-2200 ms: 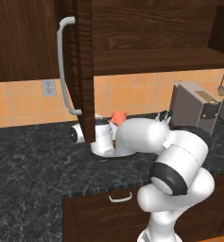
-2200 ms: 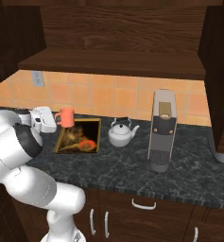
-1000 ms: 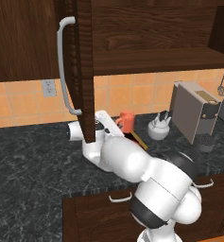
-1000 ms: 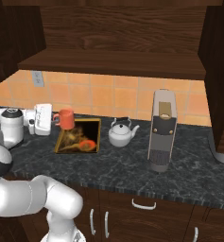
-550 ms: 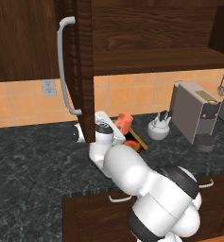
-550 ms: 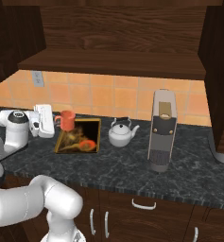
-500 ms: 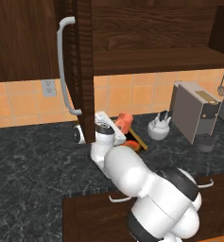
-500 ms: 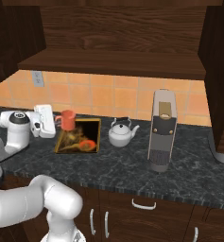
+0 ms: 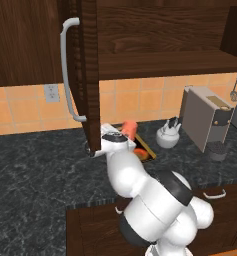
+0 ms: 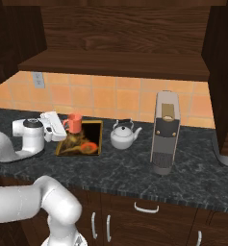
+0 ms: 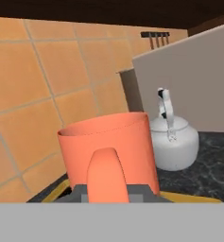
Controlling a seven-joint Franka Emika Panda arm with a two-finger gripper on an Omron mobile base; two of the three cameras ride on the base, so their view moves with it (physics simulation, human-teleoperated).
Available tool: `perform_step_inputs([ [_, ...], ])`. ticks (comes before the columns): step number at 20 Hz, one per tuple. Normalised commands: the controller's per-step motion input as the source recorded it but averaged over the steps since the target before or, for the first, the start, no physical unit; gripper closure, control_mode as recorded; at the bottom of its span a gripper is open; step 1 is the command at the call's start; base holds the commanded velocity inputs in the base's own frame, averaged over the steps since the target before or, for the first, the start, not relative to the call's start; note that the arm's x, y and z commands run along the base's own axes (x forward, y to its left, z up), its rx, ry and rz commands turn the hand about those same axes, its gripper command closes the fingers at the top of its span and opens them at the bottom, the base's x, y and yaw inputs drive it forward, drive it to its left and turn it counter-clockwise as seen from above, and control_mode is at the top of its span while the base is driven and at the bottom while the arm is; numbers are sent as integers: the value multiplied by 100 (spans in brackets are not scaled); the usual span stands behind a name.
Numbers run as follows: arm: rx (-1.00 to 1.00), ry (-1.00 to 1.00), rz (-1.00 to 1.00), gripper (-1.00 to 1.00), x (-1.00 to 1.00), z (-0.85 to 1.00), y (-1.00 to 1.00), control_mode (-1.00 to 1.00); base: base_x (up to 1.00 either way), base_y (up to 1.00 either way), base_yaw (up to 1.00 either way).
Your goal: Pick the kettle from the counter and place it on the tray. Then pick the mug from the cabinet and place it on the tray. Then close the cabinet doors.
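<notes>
My gripper (image 10: 64, 126) is shut on the side handle of the orange mug (image 10: 75, 122), which hangs upright just above the left end of the gold-rimmed tray (image 10: 97, 139). In the hand view the mug (image 11: 108, 144) sits right before the gripper (image 11: 107, 189), its handle between the fingers. The white-grey kettle (image 10: 122, 136) stands on the dark counter (image 10: 192, 173) just right of the tray. From the left base view the gripper, the mug (image 9: 130, 128), the tray (image 9: 143, 151) and the kettle (image 9: 167, 136) line up left to right. The cabinet doors (image 9: 87, 75) stand open.
A tall grey coffee machine (image 10: 164, 132) stands right of the kettle. The open left door's curved bar handle (image 9: 65, 70) hangs close to my arm's left. The right door (image 10: 226, 72) juts out at the far right. The cabinet shelf (image 10: 115, 67) overhangs the counter.
The mug, held in the gripper, has moved a little to the right and slightly lower, over the tray's end. The arm has folded closer to the counter.
</notes>
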Motion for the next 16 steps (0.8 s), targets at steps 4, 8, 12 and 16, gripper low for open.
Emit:
perform_step_inputs([
  [4, 3, -17, 0, 100, 28, -66, 17, -100, 0, 0, 0],
  [8, 10, -27, 0, 100, 17, -69, 11, -100, 0, 0, 0],
  [12, 22, -33, 0, 100, 0, -76, 0, -100, 0, 0, 0],
  [16, 27, -37, -3, 100, -16, -83, 0, -100, 0, 0, 0],
])
